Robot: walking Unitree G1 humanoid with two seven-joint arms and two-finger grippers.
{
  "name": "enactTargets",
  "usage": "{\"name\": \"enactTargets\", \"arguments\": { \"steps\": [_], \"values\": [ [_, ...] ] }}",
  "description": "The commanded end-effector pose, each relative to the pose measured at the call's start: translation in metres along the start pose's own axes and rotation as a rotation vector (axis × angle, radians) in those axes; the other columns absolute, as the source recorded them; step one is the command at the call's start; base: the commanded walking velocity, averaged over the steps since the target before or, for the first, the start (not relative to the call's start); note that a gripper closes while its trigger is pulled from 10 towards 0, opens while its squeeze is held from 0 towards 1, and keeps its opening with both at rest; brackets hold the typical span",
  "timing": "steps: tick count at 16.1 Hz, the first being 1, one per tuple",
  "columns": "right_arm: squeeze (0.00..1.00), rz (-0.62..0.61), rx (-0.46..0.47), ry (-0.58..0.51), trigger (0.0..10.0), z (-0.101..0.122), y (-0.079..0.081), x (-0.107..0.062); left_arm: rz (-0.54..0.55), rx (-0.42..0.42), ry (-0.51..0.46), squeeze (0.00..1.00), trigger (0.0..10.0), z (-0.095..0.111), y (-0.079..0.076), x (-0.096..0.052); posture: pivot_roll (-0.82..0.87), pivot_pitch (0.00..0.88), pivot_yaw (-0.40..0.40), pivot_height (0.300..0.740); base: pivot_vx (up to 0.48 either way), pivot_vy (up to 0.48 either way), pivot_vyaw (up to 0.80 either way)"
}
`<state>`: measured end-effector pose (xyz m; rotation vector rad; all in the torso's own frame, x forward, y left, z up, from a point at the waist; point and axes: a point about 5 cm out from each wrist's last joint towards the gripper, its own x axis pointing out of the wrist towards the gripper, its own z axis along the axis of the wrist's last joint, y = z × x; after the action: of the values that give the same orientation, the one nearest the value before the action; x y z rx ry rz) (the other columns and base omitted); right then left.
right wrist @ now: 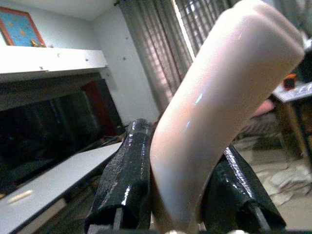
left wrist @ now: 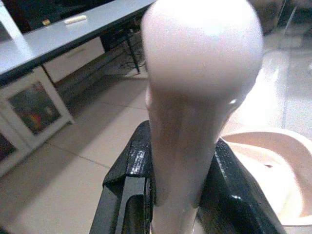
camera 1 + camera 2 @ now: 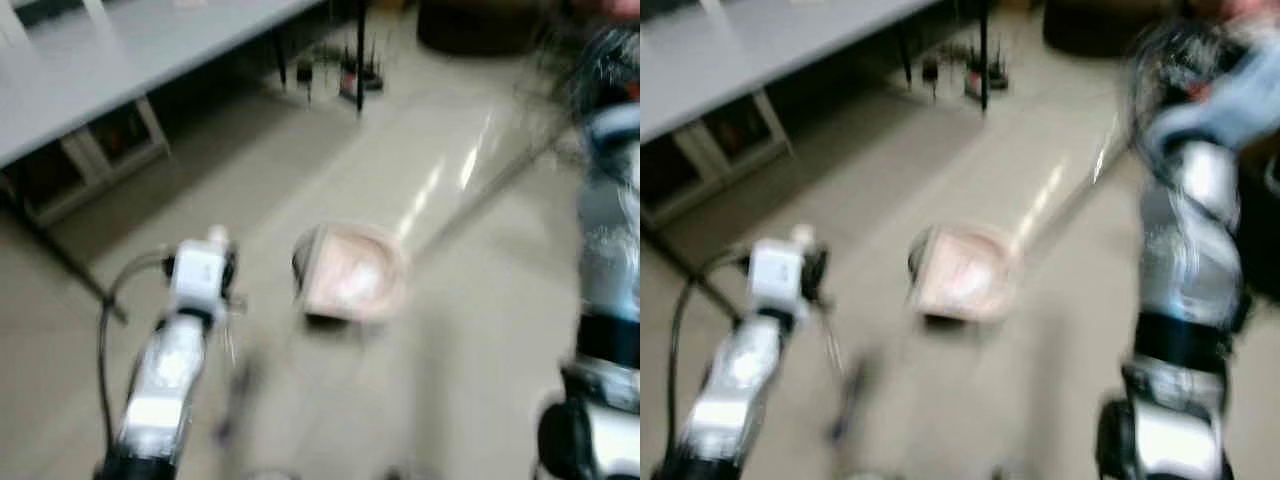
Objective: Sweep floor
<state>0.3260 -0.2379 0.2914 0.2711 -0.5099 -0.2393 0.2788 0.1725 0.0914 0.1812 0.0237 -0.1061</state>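
Note:
A pink dustpan [image 3: 350, 272] is held above the tiled floor ahead of me, blurred. Its long pale handle [image 3: 470, 190] rises to the right toward my right arm [image 3: 610, 250]. In the right wrist view, my right gripper [image 1: 180, 185] is shut on the curved pink top of that handle [image 1: 214, 97], with a black finger [image 1: 124, 170] on each side. My left gripper [image 2: 178, 165] is shut on a rounded pink broom handle [image 2: 195, 73], and the dustpan's bowl [image 2: 268, 161] lies just beyond it. Below my left arm [image 3: 190, 300] is a dark blur, the broom's lower part [image 3: 235, 395].
A grey table [image 3: 120, 50] runs along the back left, with a white cabinet [image 3: 90, 160] under it and a black leg [image 3: 360, 60]. Small dark items [image 3: 345, 75] stand on the floor by that leg. A dark round object [image 3: 480, 25] sits at the back right.

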Motion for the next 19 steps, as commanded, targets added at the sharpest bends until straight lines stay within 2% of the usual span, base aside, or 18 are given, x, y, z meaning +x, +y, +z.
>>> {"name": "enactTargets", "arguments": {
  "steps": [1,12,19],
  "values": [
    [0.00,0.063,0.052,-0.056,10.0,0.011,0.019,0.001,0.039,0.032,-0.028,0.00,10.0,0.005,0.013,-0.002,-0.02,0.047,0.073,0.740,0.345,0.000,0.00],
    [0.00,0.076,0.053,-0.055,10.0,0.008,0.021,-0.001,0.050,0.034,-0.022,0.00,10.0,0.003,0.016,-0.003,-0.01,0.050,0.070,0.740,0.348,0.000,0.00],
    [0.00,0.144,-0.003,-0.107,10.0,0.007,0.029,-0.005,0.039,0.033,-0.023,0.00,10.0,0.004,0.015,-0.003,-0.01,0.042,0.073,0.740,0.349,0.000,0.00]
  ]
}}
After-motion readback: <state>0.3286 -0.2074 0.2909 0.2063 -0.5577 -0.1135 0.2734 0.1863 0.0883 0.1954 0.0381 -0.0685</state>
